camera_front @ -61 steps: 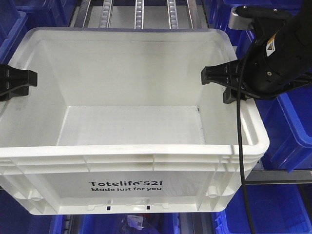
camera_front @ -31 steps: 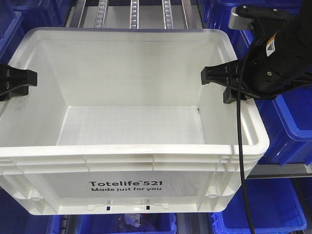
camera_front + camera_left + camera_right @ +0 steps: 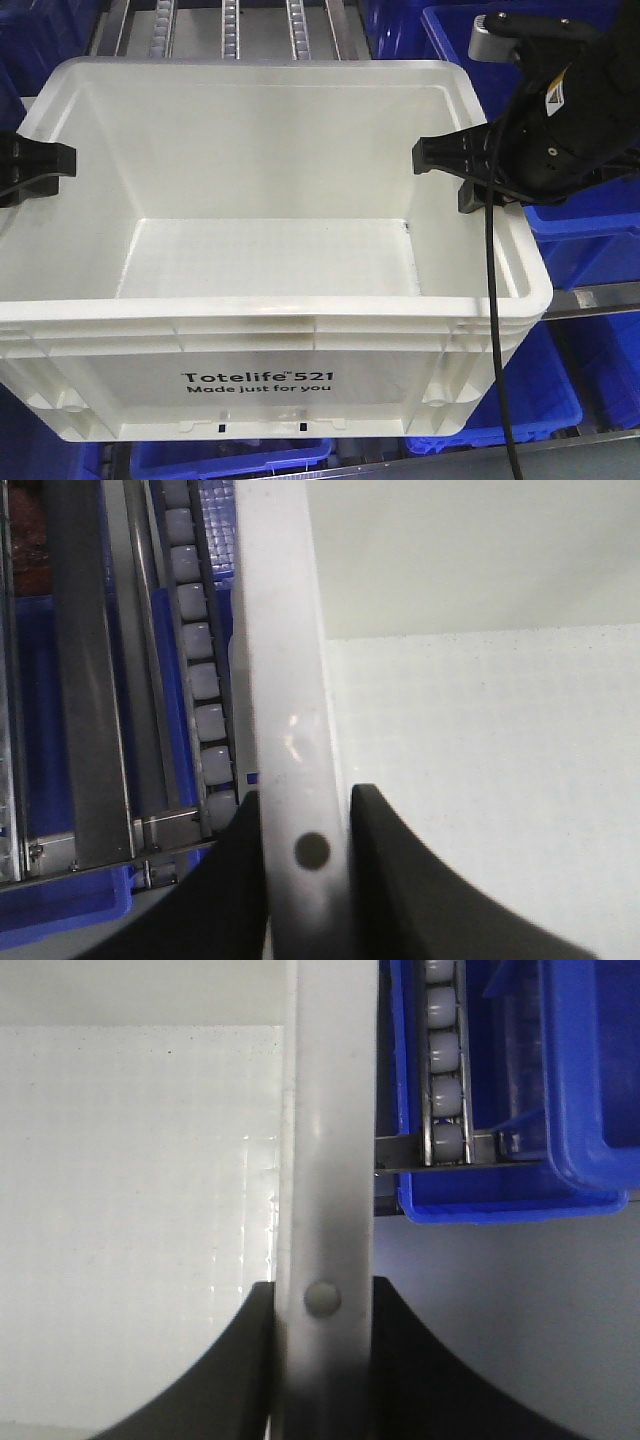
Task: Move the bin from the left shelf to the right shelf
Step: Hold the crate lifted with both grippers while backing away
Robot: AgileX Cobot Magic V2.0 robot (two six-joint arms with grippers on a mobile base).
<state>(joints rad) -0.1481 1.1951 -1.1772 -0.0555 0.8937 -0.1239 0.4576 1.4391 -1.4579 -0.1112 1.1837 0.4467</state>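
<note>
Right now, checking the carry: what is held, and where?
The bin, by its side walls: left gripper clamps the left rim, right gripper the right rim.

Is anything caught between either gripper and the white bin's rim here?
Nothing visible. The left gripper straddles the left rim of the bin, with one finger on each side, pressed against the wall. The right gripper does the same on the right rim. Nothing else shows inside either grip.

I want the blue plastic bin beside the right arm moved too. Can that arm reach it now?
Probably not: the right gripper is shut on the rim of the large white plastic tote, the left gripper on the opposite rim. The blue plastic bin is near, but neither is free.
</note>
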